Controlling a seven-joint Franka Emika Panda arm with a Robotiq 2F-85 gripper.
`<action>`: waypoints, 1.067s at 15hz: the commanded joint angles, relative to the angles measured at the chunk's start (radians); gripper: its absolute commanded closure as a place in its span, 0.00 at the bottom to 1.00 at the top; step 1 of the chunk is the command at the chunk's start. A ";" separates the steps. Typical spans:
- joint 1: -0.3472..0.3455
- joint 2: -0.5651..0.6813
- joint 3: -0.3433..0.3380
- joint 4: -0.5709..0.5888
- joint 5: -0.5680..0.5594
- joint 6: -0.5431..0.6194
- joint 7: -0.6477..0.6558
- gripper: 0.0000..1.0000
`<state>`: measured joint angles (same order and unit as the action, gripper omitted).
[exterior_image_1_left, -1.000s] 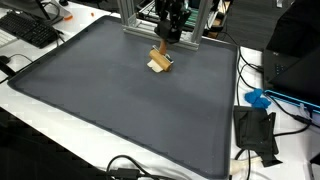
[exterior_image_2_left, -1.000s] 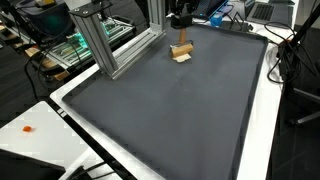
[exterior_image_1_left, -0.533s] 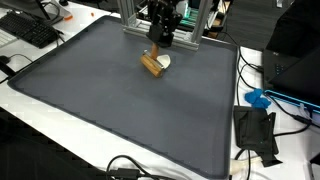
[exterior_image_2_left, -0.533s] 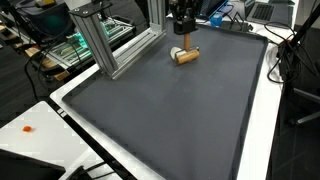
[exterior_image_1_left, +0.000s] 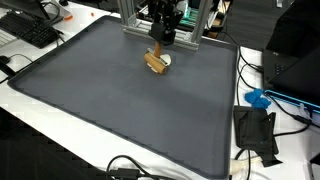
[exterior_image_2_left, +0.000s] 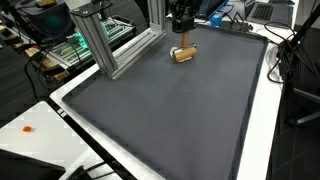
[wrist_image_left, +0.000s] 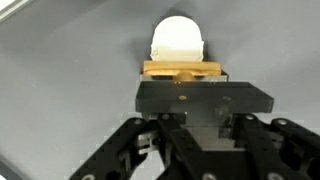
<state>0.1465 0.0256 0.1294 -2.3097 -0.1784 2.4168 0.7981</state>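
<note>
My gripper (exterior_image_1_left: 159, 47) hangs at the far end of the dark grey mat (exterior_image_1_left: 110, 100), close to the aluminium frame. Its jaws are shut on the upright handle of a short wooden piece (exterior_image_1_left: 153, 61), and a separate white rounded piece lies on the mat under it. The wooden piece (exterior_image_2_left: 182, 54) sits low, at or just above the mat (exterior_image_2_left: 170, 110), under the gripper (exterior_image_2_left: 181, 38). In the wrist view the wood (wrist_image_left: 182, 70) lies crosswise at the tip of the gripper (wrist_image_left: 185, 80), and the white piece (wrist_image_left: 178, 40) shows beyond it. The dark gripper body hides the fingers themselves.
An aluminium frame (exterior_image_1_left: 130, 15) (exterior_image_2_left: 100, 40) stands at the mat's far edge. A keyboard (exterior_image_1_left: 30, 30), a black device (exterior_image_1_left: 255, 130), a blue item (exterior_image_1_left: 258, 98) and cables (exterior_image_1_left: 130, 168) lie on the white table around the mat. A green board (exterior_image_2_left: 60, 50) sits off the table.
The wooden piece shifted slightly sideways across the white piece with the gripper about a second ago. Over the last half second it has barely moved.
</note>
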 joint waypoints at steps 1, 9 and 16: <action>0.005 0.030 0.008 -0.032 0.067 -0.088 -0.056 0.78; 0.004 0.012 0.010 -0.050 0.118 -0.121 -0.156 0.78; 0.006 -0.003 0.015 -0.057 0.143 -0.182 -0.205 0.78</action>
<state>0.1502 0.0011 0.1384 -2.3020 -0.0722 2.2921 0.6242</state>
